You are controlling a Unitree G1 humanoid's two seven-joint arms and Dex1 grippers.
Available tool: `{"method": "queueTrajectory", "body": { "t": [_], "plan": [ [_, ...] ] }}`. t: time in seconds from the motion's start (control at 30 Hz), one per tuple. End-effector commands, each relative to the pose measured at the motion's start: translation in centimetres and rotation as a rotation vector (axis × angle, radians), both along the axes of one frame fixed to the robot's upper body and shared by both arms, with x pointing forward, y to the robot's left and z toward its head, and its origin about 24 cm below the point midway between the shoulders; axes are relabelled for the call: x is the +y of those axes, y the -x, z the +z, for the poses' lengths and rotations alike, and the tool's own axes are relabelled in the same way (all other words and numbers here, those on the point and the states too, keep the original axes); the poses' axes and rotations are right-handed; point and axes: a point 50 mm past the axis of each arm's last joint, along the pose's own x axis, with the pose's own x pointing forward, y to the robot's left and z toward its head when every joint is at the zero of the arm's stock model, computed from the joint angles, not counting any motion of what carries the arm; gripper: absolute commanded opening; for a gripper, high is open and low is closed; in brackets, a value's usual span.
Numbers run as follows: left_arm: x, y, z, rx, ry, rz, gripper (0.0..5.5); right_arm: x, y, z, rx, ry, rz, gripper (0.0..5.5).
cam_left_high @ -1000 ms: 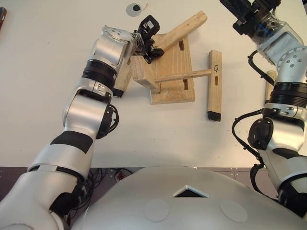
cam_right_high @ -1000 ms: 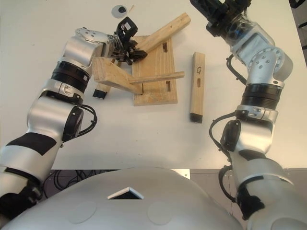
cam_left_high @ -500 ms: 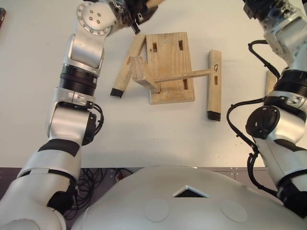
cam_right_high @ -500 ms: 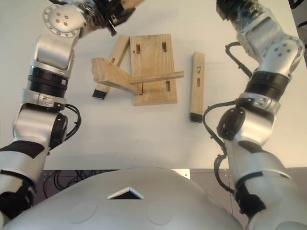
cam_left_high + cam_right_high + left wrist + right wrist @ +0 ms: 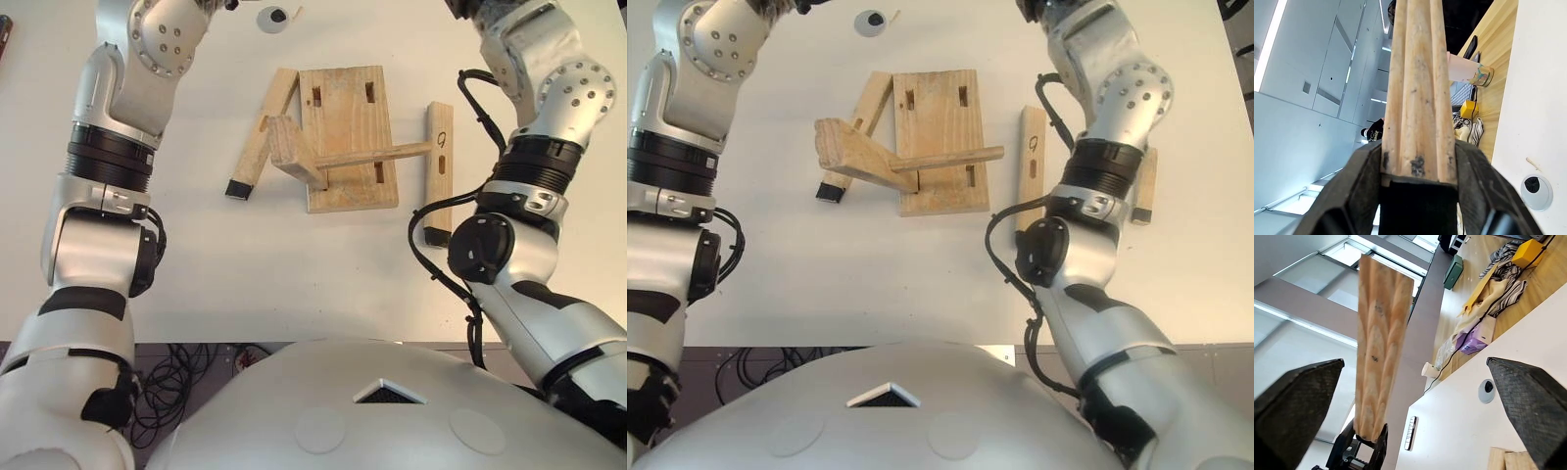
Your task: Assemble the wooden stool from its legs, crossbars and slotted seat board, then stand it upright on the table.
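**Left end effector grips one leg in the air, right end effector is open**

The left end effector is closed on the lower end of a wooden leg, with one finger pressed on each side of it. This leg is lifted well above the tabletop and touches no other part. The right end effector is raised above the tabletop too. Its two fingers stand wide apart and grip nothing.

The slotted seat board lies flat in the middle of the tabletop with its slots facing up. A second leg rests tilted on the left part of the board. It is joined to a crossbar, which runs across the board toward the right edge of the tabletop. A third leg lies flat on the left side of the board, at an angle to it. Its far end is just beside the far left corner of the board, and its black-tipped end points to the near edge. A fourth leg, which has a slot in it, lies to the right of the board, apart from it and parallel to its long side. The right arm partly covers it. One more wooden piece lies closer to the right edge, mostly hidden behind the same arm. A small round disc lies toward the far edge of the tabletop, beyond the board
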Motion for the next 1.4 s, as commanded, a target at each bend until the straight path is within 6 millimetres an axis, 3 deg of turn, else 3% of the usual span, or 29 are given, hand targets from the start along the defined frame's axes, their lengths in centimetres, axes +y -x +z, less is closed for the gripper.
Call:
{"method": "queueTrajectory", "body": {
  "t": [0.03,0.23,0.63,0.87,1.17,1.2,1.4],
  "plan": [
    [-1.1,0.3,0.4,-0.015,-0.013,-0.046,1.99,0.4,-0.6,0.7,0.005,-0.064,0.006,5.4],
    [-1.6,0.7,-0.5,0.001,-0.036,-0.082,1.99,0.0,-1.3,1.2,0.03,-0.196,-0.01,5.4],
    [-1.6,0.8,-1.4,0.021,-0.084,-0.085,1.99,-1.3,-2.2,0.2,0.098,-0.172,-0.146,3.37],
    [-0.9,0.6,-1.9,-0.021,-0.209,-0.08,1.99,-1.3,-2.2,-0.2,0.126,-0.172,-0.157,2.36],
    [-0.3,0.4,-2.8,0.015,-0.198,-0.065,1.99,-1.4,-2.0,-0.5,0.127,-0.172,-0.165,2.31],
    [-0.3,0.4,-2.8,0.039,-0.172,-0.058,2.36,-1.4,-2.1,-0.3,0.11,-0.164,-0.169,2.31],
    [-0.1,0.4,-2.7,0.1,-0.06,-0.044,3.18,-2.6,-2.2,1.0,-0.007,-0.108,-0.224,2.08]
  ]
}}
